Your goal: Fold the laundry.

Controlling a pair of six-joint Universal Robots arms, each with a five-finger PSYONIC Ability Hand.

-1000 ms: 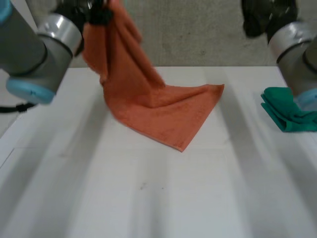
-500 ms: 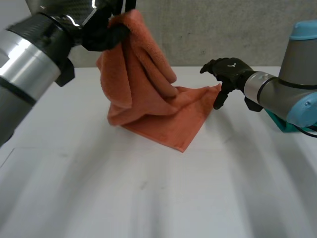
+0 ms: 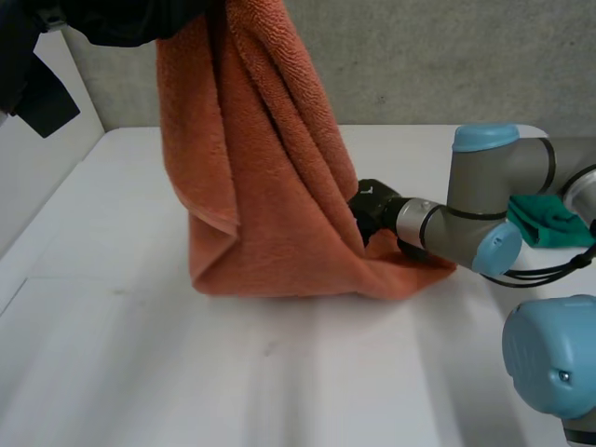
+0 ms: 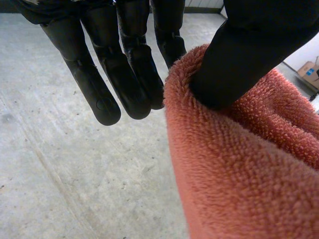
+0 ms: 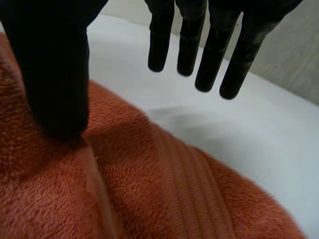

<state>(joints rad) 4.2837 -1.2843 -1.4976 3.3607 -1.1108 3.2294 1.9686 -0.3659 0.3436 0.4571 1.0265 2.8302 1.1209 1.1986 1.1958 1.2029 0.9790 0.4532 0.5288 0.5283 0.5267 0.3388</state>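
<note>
An orange towel (image 3: 261, 205) hangs in long folds from my left hand (image 3: 121, 19), high at the back left, and its lower edge rests on the white table (image 3: 279, 372). In the left wrist view the thumb (image 4: 249, 55) presses the towel's top edge (image 4: 239, 174) against the straight fingers (image 4: 99, 74). My right hand (image 3: 372, 209) is low at the towel's right bottom corner. There its thumb (image 5: 55, 74) rests on the towel (image 5: 124, 189), while the straight fingers (image 5: 214, 50) hover apart above the bare table beyond the cloth.
A folded green cloth (image 3: 548, 219) lies at the table's right side, behind my right forearm. A grey wall runs along the table's far edge. The table's left edge is well away from the hanging towel.
My left hand has raised the towel a little higher, so it now hangs tall. The right hand has come in from the right and down to the towel's right corner.
</note>
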